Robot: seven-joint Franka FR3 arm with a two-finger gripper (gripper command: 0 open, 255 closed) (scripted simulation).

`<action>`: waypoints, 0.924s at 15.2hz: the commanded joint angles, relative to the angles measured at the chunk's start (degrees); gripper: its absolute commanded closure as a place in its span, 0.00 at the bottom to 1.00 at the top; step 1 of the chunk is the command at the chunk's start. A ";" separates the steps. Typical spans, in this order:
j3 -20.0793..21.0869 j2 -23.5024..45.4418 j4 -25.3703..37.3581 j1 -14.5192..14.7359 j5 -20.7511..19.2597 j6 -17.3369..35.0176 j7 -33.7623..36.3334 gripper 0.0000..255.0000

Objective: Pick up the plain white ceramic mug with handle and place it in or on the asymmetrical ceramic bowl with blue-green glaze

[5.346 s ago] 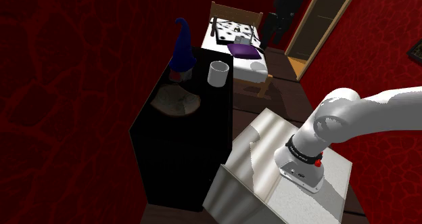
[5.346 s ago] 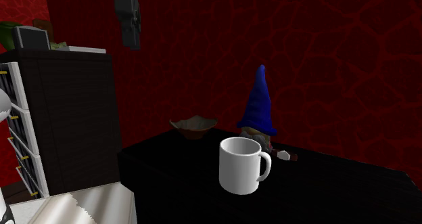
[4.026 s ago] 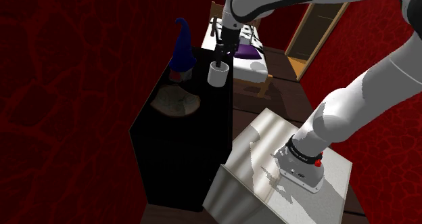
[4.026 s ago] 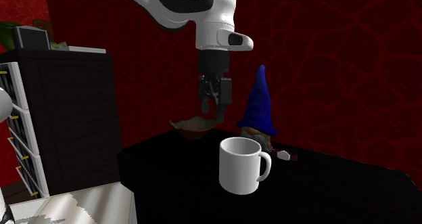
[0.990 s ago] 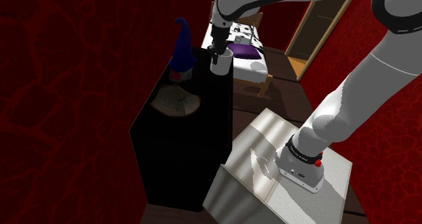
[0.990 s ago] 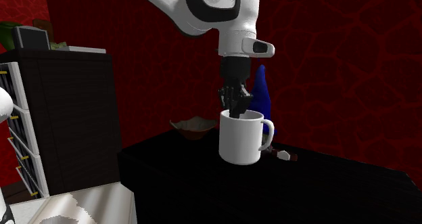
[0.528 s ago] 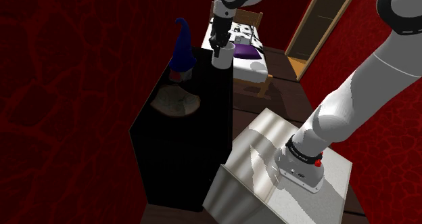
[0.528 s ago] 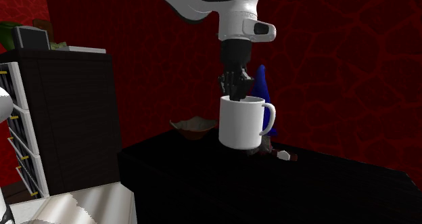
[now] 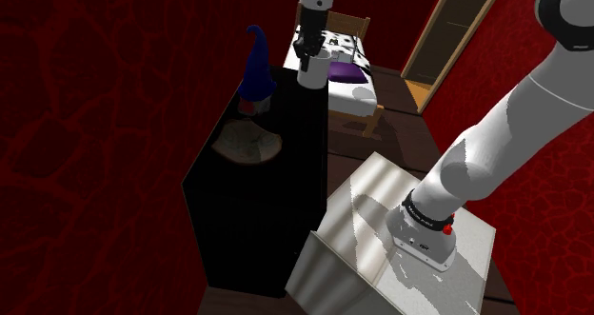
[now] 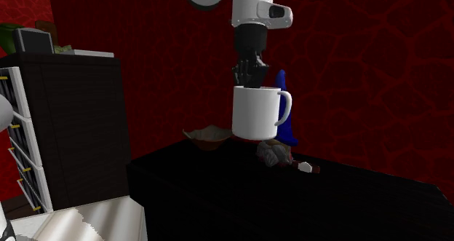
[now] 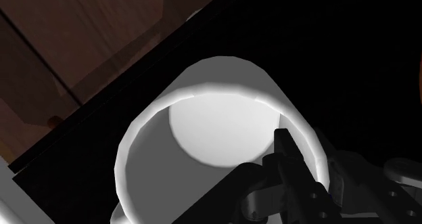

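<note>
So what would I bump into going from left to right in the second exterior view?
tall dark cabinet → bowl → white mug, lifted off the table → gnome in a blue hat

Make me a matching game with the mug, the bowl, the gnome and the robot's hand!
1 mug
2 bowl
3 gnome
4 hand

A blue pointy hat
B black, gripping a rim
C white, up in the air
D tan, shallow, on the black cabinet

Pairs: 1-C, 2-D, 3-A, 4-B
</note>
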 commanded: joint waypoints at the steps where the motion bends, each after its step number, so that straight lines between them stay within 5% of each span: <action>1: 1.39 -0.16 0.12 1.19 0.29 -0.30 2.52 1.00; 14: 11.05 4.33 7.22 9.54 1.08 -2.91 20.36 1.00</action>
